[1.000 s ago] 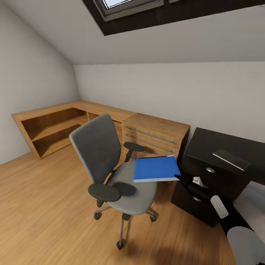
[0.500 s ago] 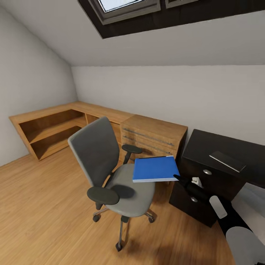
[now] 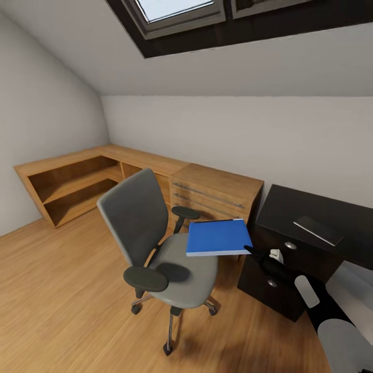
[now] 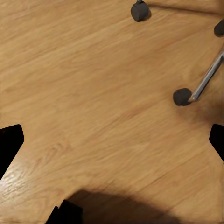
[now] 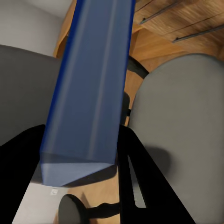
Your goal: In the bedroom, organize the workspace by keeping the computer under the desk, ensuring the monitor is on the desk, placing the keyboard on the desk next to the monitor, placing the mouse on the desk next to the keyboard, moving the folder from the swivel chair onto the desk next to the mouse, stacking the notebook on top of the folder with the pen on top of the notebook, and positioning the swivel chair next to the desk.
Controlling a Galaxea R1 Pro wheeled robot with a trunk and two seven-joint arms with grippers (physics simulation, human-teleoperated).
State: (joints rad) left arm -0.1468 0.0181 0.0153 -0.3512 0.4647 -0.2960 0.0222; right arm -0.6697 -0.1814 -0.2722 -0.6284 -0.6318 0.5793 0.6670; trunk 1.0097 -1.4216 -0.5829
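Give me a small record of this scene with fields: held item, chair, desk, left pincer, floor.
held item: folder, gripped at its edge by the right pincer, lifted above the chair seat
chair: chair on the floor, seat bare
desk: desk at the right, notebook on top
left pincer: left pincer open, over bare floor
floor: floor wooden

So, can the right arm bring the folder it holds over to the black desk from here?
Probably yes. The right end effector holds the folder in the air above the swivel chair, and the desk is just beside it, with nothing between.
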